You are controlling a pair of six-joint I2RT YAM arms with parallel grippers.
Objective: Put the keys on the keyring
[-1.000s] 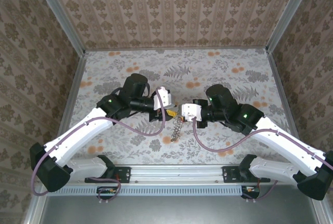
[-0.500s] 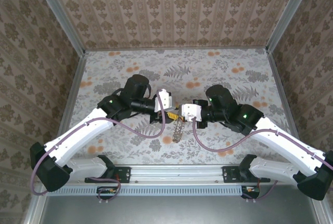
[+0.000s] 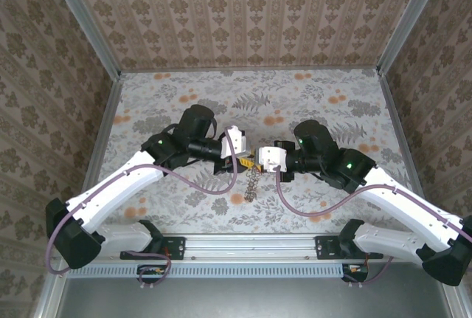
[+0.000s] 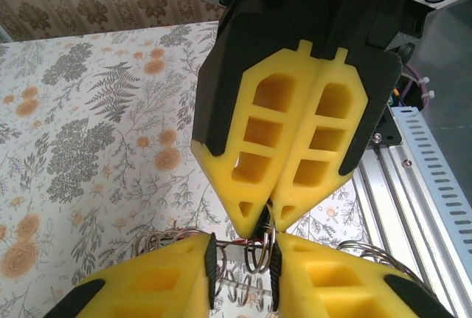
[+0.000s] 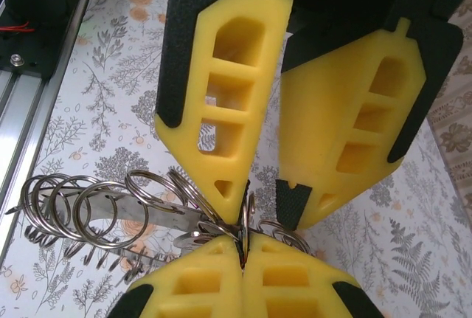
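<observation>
While your right gripper point(image 5: 242, 240) is pinched shut on the keyring point(image 5: 166, 217), held above the table point(image 3: 184, 89) near its middle, and your left gripper point(image 4: 242, 259) stands slightly spread around it, the visible loops carry no keys, so probably all threading remains.

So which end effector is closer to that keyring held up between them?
Right. The right end effector is pinched shut on the keyring's rim; the left end effector straddles it from the opposite side, slightly open.
</observation>
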